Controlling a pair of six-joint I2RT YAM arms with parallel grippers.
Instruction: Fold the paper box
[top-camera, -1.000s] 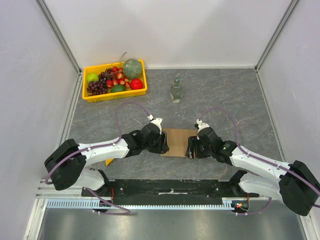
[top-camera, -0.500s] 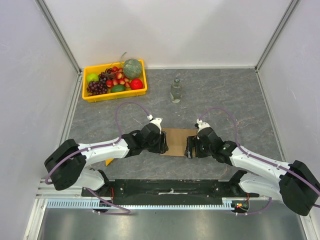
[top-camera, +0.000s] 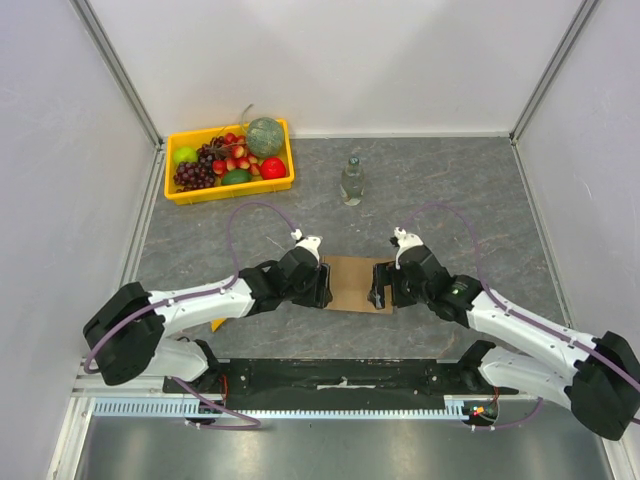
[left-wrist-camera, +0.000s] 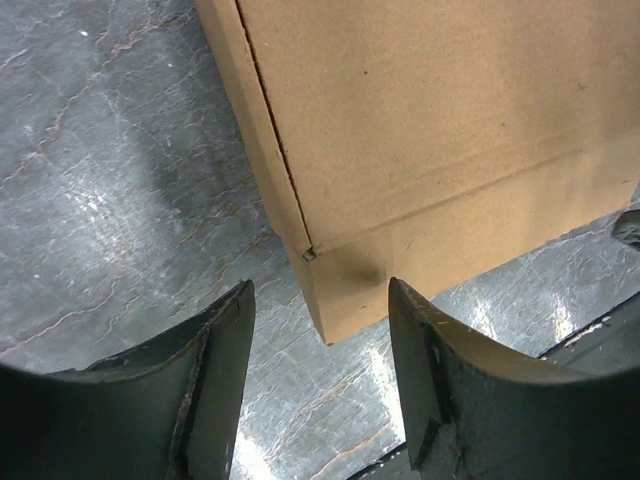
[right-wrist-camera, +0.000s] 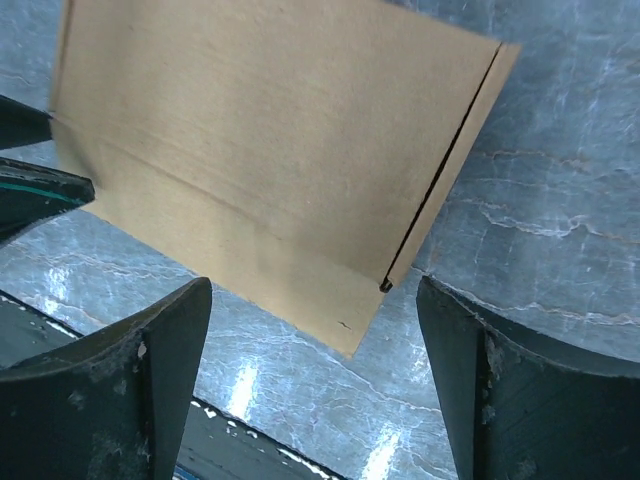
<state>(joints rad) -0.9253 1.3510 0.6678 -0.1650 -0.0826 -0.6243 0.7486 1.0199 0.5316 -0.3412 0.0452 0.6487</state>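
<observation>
Top external view: paper box (top-camera: 353, 283) lies flat on table (top-camera: 450, 200) btwn both arms, left gripper (top-camera: 322, 285) part open & right gripper (top-camera: 380, 288) wide open at its ends, neither holding anything, so I'd guess an uneven push could skid or skew it, or dent a corner.

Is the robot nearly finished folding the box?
It looks nearly finished. Done: the paper box lies flat on the table, with folded edges showing at both ends. In hand: nothing. The left gripper and right gripper sit open at its two ends. Left: maybe a last press or tuck, though I can't see any flap sticking out.
</observation>
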